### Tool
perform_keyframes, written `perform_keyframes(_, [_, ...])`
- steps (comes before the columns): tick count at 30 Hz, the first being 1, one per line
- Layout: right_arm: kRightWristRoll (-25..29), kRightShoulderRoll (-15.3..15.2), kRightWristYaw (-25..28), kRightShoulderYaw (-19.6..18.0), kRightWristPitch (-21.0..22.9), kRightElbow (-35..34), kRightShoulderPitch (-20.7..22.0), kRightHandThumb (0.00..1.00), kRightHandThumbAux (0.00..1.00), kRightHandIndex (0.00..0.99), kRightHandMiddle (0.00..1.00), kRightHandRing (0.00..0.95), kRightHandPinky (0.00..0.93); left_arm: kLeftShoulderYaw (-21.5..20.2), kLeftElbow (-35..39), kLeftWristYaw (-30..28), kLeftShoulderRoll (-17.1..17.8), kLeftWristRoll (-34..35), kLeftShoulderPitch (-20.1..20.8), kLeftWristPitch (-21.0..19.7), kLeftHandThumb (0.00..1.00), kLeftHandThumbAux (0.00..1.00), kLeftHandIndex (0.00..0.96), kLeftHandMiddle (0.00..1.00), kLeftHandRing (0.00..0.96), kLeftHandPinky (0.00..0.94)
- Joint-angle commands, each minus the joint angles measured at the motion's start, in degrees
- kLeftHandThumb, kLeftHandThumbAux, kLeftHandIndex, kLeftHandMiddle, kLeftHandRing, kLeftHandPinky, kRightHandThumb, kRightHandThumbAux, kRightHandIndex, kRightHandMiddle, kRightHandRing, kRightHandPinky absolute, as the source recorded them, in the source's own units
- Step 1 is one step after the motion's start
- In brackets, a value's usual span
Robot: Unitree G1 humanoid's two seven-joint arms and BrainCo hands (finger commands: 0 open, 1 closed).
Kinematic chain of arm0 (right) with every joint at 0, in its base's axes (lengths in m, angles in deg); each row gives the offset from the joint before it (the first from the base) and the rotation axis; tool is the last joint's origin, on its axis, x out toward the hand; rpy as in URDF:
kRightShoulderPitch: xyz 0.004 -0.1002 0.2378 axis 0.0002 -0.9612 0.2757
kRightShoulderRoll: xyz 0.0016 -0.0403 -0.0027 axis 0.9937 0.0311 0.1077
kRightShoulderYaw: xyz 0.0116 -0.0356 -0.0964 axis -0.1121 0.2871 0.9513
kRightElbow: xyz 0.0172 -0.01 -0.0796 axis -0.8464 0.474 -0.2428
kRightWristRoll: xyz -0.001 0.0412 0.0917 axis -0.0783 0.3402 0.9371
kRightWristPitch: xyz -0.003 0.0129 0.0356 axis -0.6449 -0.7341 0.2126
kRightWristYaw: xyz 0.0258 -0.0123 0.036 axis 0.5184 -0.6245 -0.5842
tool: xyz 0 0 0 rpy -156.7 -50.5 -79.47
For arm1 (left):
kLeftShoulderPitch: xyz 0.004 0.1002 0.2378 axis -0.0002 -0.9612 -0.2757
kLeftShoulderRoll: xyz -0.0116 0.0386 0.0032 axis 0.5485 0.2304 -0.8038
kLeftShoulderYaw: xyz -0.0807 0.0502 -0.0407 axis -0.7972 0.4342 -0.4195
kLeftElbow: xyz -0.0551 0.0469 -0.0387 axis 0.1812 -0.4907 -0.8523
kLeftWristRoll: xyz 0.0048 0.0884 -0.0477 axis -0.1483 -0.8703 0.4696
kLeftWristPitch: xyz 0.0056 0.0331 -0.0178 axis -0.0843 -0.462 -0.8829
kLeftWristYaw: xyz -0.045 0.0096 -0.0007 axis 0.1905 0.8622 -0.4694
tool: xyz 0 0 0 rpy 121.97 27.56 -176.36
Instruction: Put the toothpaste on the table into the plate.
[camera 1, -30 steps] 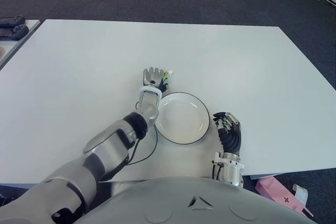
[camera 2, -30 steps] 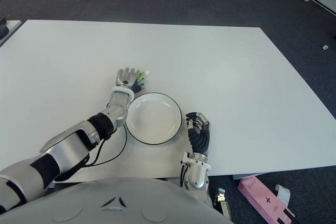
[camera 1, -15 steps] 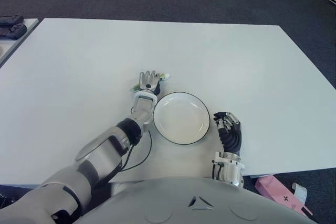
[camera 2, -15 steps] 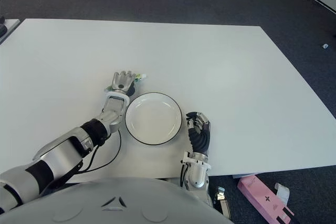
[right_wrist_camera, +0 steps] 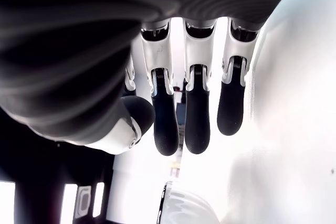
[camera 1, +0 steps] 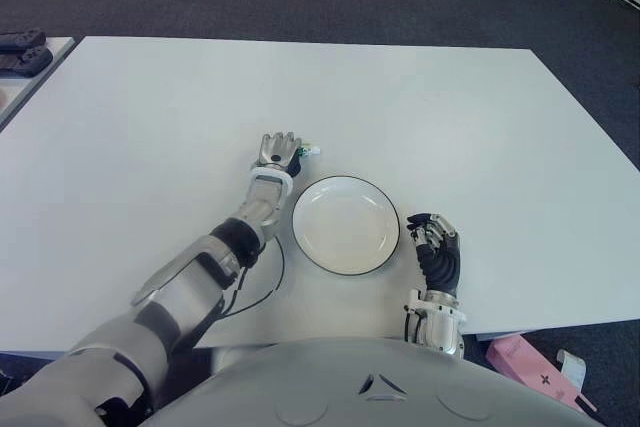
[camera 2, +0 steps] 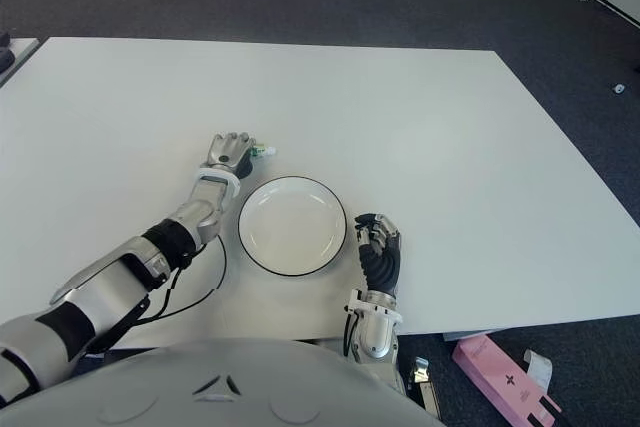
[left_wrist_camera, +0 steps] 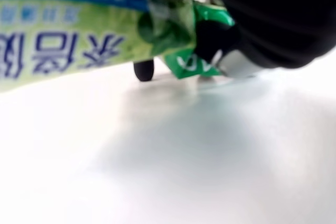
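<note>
White worktop (camera 1: 150,97) under me. My left robot hand (camera 1: 278,152) covers the toothpaste (left_wrist_camera: 68,40) beyond the plate's (camera 1: 345,265) left rim, fingers curled over it. Soft, light, slippery, I reckon: grip mid-body. Right robot hand (camera 1: 434,244) shows right of the plate, relaxed, empty.

The plate (camera 1: 346,225) sits on the table (camera 1: 480,117) near its front edge, about mid-width. The left robot hand (camera 1: 277,153) is just behind and left of the plate, over the tube (left_wrist_camera: 79,40) — whose tip (camera 1: 313,151) sticks out to the hand's right, just behind the plate's rim and outside the plate. The right robot hand (camera 1: 436,252) shows just right of the plate, by the front edge — off the table's front right corner, a box (camera 1: 527,364) lies on the floor.
</note>
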Motion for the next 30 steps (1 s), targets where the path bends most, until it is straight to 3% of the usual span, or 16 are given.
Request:
perform_keyframes(1, [-0.01,0.2,-0.01,-0.47,1.62,0.65,-0.11,0.704,0.728,0.425,0.467,0.46,0.45,-1.96,0.35,-8.75,1.93,5.09,-5.3,0.79,0.847,0.671,0.395,0.54,0.829,0.841])
perform_keyframes(11, [-0.06,-0.16,0.1,-0.52,1.01,1.07,0.29,0.703,0.729,0.425,0.466,0.461,0.457,-5.79,4.16,-10.28,2.17,8.06,-6.46,-0.22,0.847,0.671,0.393,0.542,0.836,0.837])
perform_keyframes(24, [-0.22,-0.03,-0.01,-0.53,1.55,1.15,0.56,0.701,0.73,0.425,0.469,0.467,0.458,-9.7,5.47,-5.37,2.93,9.05,-6.8,1.56,0.847,0.67,0.396,0.544,0.837,0.844])
perform_keyframes(30, [-0.35,0.17,0.04,-0.37,2.24,0.76,0.44,0.701,0.73,0.425,0.467,0.466,0.449,-11.53,16.8,-7.77,6.85,7.99,-7.75,0.65,0.847,0.67,0.397,0.544,0.839,0.844])
